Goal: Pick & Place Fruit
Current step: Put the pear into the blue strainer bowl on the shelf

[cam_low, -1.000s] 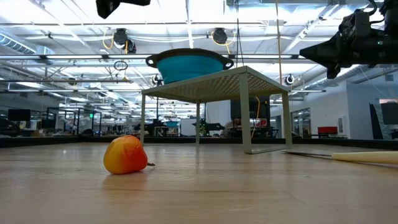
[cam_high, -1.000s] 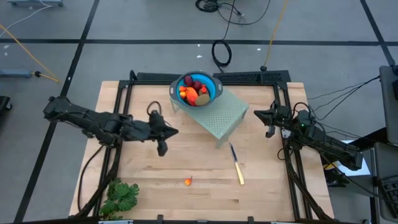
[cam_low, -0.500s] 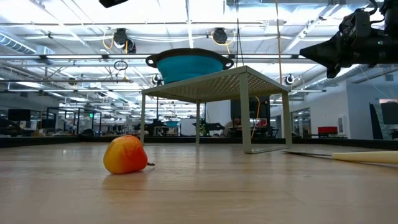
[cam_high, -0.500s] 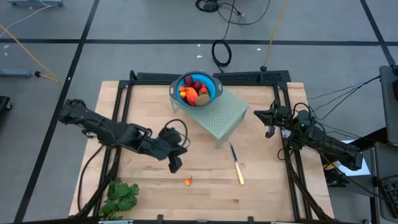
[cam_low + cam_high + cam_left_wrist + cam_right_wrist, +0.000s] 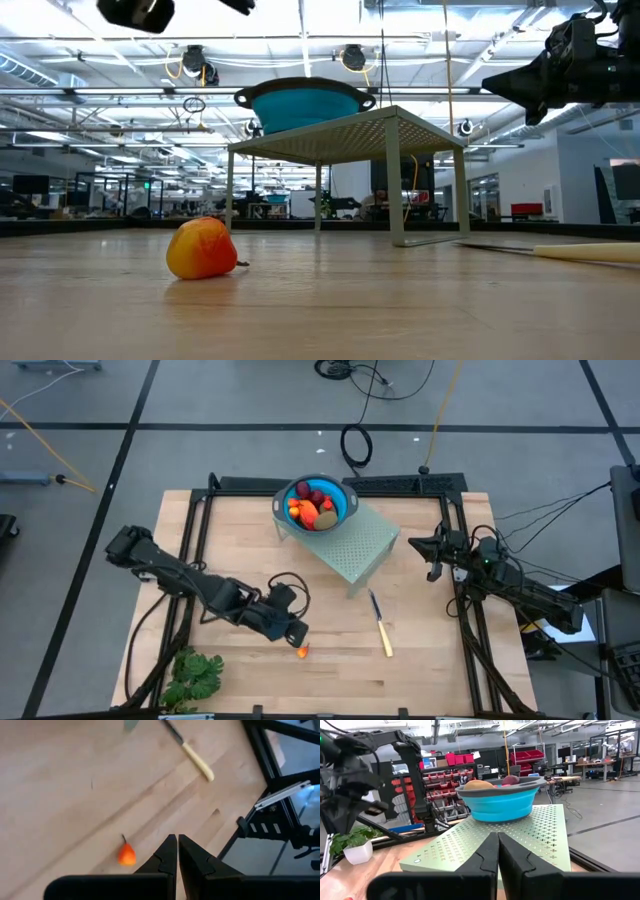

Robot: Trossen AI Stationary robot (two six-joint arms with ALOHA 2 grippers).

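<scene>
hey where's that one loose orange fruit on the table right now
In the high view the orange fruit lies alone on the wooden table, near its front edge, just beside the left gripper and left of the knife.

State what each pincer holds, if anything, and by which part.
Nothing: left pincer is shut and empty above the orange-red fruit; right pincer is shut and empty too.

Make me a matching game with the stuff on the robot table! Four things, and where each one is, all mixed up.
Things:
1. blue bowl
2. orange-red piece
3. leafy green bunch
4. yellow-handled knife

Places:
A. near the table's front left corner
B. on top of the pale green perforated stand
C. on the bare wood beside the left gripper
D. on the wood in front of the stand, toward the right

Pairs: 1-B, 2-C, 3-A, 4-D
</scene>
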